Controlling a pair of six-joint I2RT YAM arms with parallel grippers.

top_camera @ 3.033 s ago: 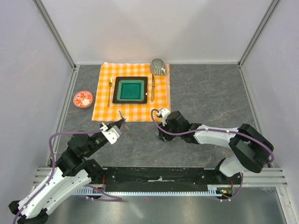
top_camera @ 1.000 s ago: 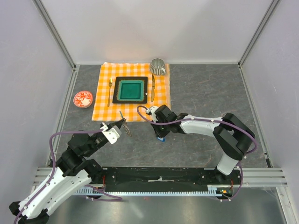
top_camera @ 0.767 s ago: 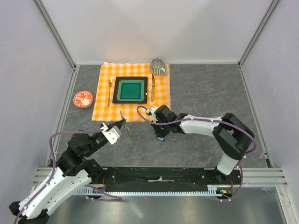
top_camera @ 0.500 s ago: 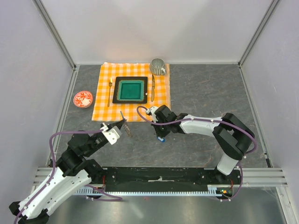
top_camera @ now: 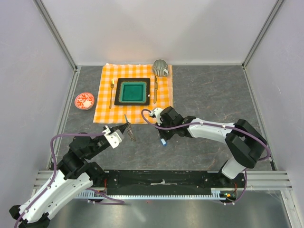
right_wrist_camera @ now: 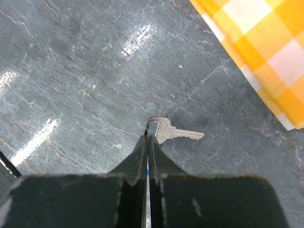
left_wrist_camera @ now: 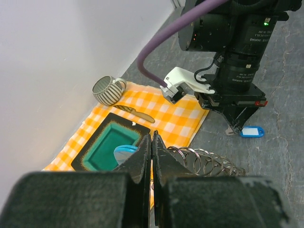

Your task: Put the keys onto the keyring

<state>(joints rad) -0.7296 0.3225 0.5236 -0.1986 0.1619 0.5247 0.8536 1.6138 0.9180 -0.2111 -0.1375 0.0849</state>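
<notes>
The left jaws are pinched shut on the silvery coiled metal keyring [left_wrist_camera: 205, 162], held up near the orange checked cloth [top_camera: 105, 112]. The right jaws, low over the grey stone counter [top_camera: 213, 95], are closed just above a blue plastic key tag [top_camera: 164, 142], a small silver key [right_wrist_camera: 170, 131] at their tips

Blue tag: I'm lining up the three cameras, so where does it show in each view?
Top external: just below the middle, the blue tag lies at the tip of the right hand.
Left wrist: right of middle, beside that hand's tip.
Right wrist: only a thin blue sliver shows between the closed fingers, low in the middle.
Shared landmark: the checked cloth, in all three views.
</notes>
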